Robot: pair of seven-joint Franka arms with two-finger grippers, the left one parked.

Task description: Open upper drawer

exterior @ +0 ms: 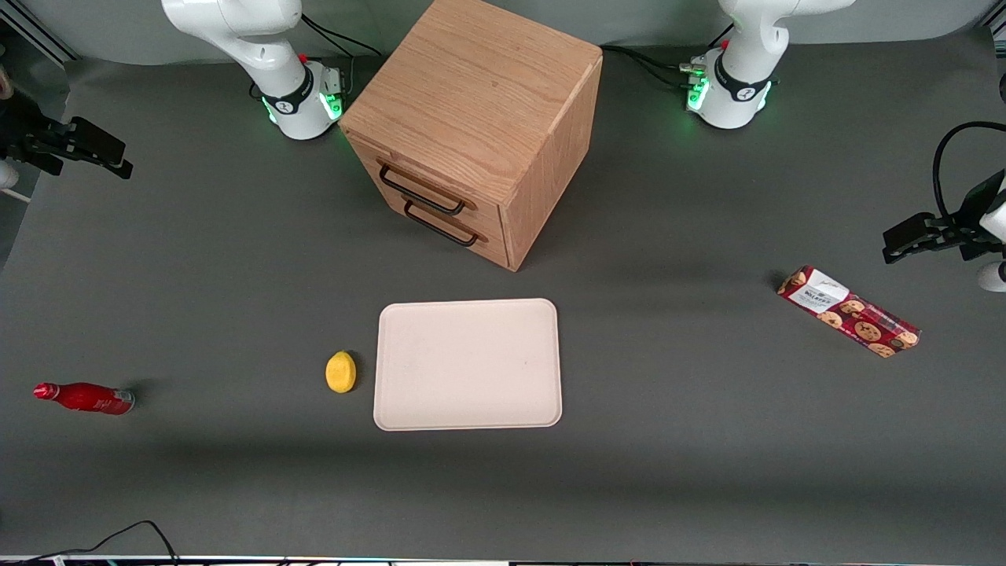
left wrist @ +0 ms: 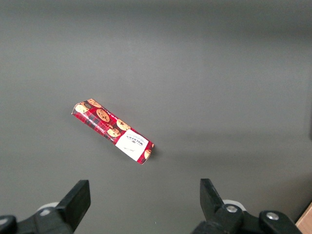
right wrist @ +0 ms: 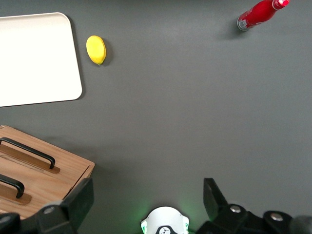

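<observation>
Light-oak upper drawer [exterior: 428, 182] with black bar handle sat shut in the wooden cube cabinet [exterior: 479, 102] on the grey desk [exterior: 236, 259], black two-finger pincer [exterior: 75, 145] hung wide open and empty at the working arm's end, well apart from the cabinet, cream rectangular tray [exterior: 468, 364] and yellow lemon [exterior: 340, 372] nearer the camera

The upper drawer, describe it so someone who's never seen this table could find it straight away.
Find the wooden cube cabinet standing between the two arm bases. Its front carries two stacked drawers with black bar handles; the upper drawer is the top one, closed. The end effector hovers open, far off toward the working arm's end.
</observation>
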